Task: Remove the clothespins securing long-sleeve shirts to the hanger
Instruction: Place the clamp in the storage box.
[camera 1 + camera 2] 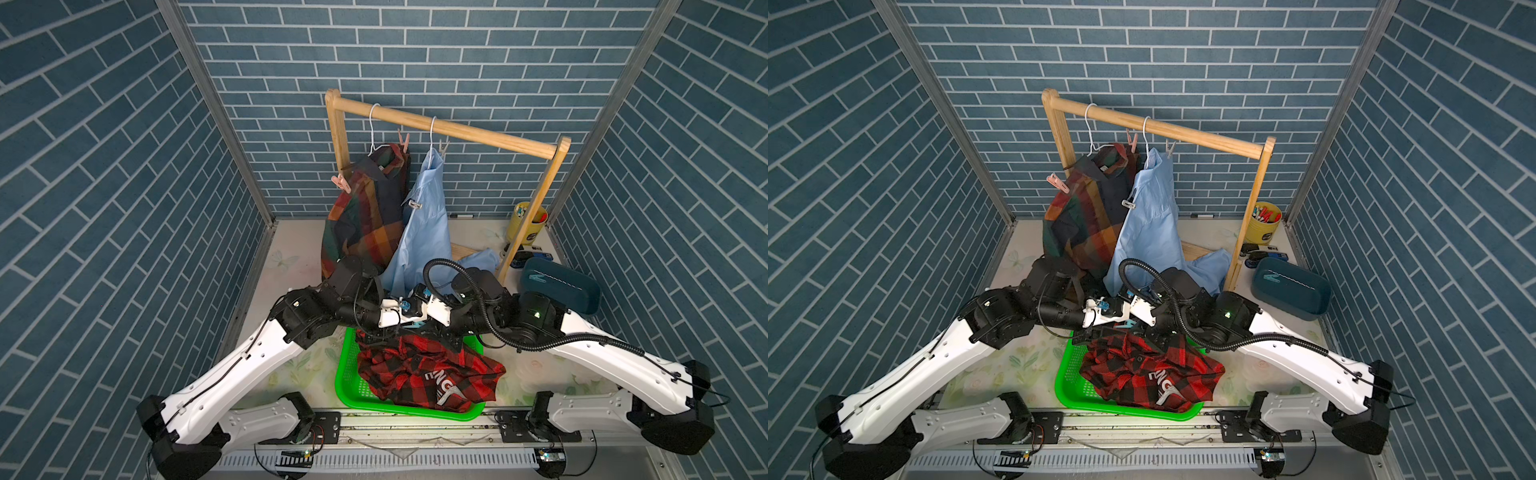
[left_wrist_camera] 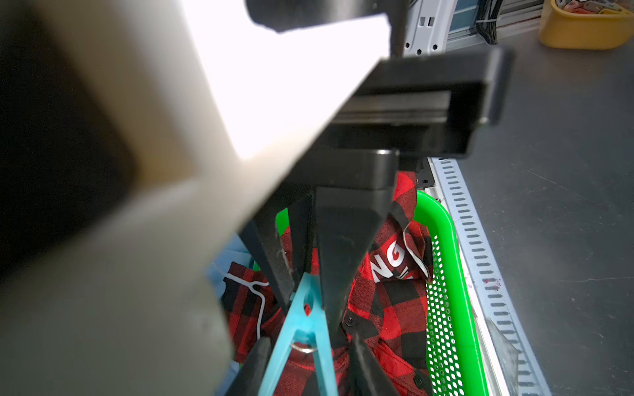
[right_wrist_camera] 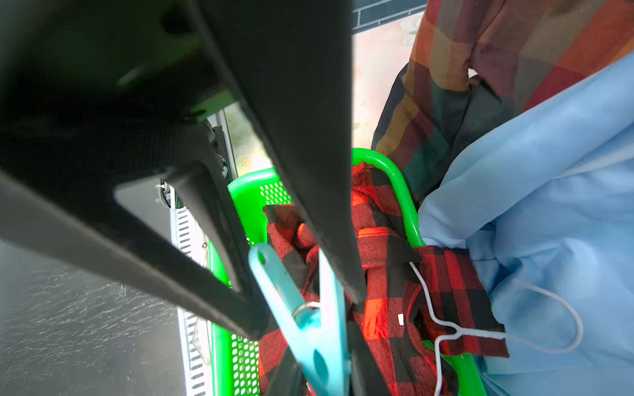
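Both grippers meet over the far rim of the green basket (image 1: 349, 382), where the red-and-black check shirt (image 1: 428, 374) lies on its white wire hanger (image 3: 442, 329). A teal clothespin (image 2: 305, 329) hangs between them. My right gripper (image 3: 326, 377) is shut on its nose end. My left gripper (image 2: 310, 370) stands open around the handle legs, with gaps on both sides. The plaid shirt (image 1: 365, 216) and the light blue shirt (image 1: 424, 232) hang on hangers. Pink clothespins (image 1: 341, 183) (image 1: 403, 141) sit on the plaid shirt, pale ones (image 1: 444, 147) (image 1: 414, 204) on the blue shirt.
A wooden rack (image 1: 449, 126) spans the back of the table. A yellow cup (image 1: 530, 224) with pegs stands by its right post. A dark teal box (image 1: 561, 291) at the right holds a teal clothespin (image 1: 537, 279). Blue brick-pattern walls close three sides.
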Available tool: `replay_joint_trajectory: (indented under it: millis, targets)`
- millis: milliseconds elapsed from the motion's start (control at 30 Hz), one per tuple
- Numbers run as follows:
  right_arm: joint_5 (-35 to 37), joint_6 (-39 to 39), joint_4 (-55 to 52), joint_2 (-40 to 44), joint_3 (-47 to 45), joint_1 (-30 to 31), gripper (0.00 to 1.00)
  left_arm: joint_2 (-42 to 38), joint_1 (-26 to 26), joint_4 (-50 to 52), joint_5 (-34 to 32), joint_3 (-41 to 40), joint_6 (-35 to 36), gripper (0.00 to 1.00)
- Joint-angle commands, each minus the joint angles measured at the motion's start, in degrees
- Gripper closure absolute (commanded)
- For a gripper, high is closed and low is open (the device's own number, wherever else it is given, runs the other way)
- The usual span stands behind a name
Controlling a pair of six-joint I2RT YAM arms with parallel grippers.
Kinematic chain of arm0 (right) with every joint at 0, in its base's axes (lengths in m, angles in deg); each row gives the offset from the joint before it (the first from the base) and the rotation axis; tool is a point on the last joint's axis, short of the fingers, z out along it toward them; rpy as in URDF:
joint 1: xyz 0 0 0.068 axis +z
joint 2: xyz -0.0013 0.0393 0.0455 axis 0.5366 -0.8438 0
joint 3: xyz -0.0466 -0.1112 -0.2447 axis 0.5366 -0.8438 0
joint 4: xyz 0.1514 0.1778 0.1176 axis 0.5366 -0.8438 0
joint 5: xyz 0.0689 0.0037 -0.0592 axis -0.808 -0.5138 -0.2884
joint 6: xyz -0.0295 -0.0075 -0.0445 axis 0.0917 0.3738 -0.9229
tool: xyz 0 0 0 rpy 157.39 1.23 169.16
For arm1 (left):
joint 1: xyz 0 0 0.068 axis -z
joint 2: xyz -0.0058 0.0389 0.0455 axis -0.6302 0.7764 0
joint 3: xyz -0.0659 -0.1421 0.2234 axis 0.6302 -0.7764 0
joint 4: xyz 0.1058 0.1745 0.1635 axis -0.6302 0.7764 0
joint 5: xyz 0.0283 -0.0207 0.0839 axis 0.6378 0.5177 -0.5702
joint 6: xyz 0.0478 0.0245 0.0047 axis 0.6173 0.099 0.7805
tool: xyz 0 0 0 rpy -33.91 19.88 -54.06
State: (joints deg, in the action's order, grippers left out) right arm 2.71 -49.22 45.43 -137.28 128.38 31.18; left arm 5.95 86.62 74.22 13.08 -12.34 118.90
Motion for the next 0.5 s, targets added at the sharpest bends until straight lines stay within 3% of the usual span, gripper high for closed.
replay_joint_trajectory:
  millis: [0,167,400,467]
  targets:
    - [-1.0,-8.2,5.3,-0.9,2.5,1.8,1.00,2.6,0.7,2.4,0.6,0.1,-3.2,0.62]
    - [-0.8,-8.2,5.3,-0.8,2.5,1.9,1.00,2.3,0.7,2.4,0.4,0.0,-3.0,0.57]
    - [-0.4,-7.7,5.9,-0.7,2.5,1.8,0.99,2.9,0.8,3.0,0.3,0.2,-3.0,0.89]
    - [-0.4,-7.8,5.7,-0.6,2.4,1.8,0.90,2.8,0.9,3.1,0.2,0.3,-2.9,0.94]
